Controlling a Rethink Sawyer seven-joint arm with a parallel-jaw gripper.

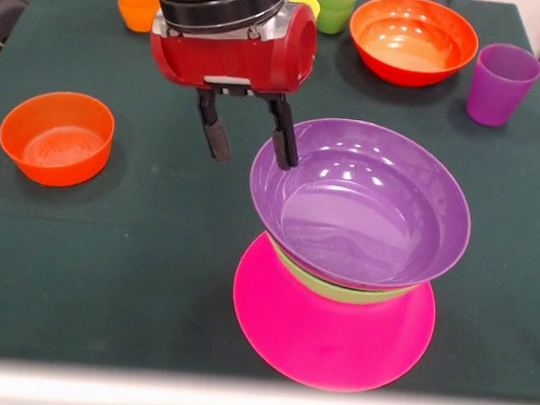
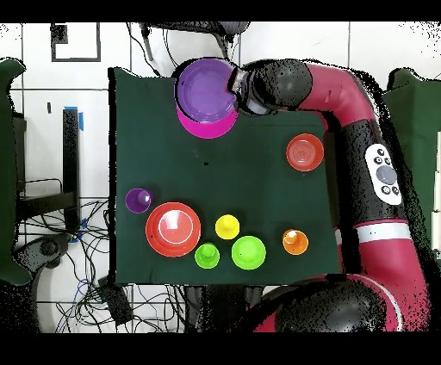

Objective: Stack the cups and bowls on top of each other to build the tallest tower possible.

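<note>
Gripper [image 1: 248, 141] open, straddling purple bowl [image 1: 365, 207] rim

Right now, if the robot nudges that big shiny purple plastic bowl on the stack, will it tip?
Probably. The wide purple plastic bowl already sits tilted on the light green bowl, overhanging it. Its glossy surface looks slippery, so it may slide. It seems light and stiff.

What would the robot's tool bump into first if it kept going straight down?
Probably the rim of the wide glossy purple plastic bowl: one finger of the open tool sits right at its edge. The other would likely reach the dark green tablecloth. Depth is unclear.
</note>
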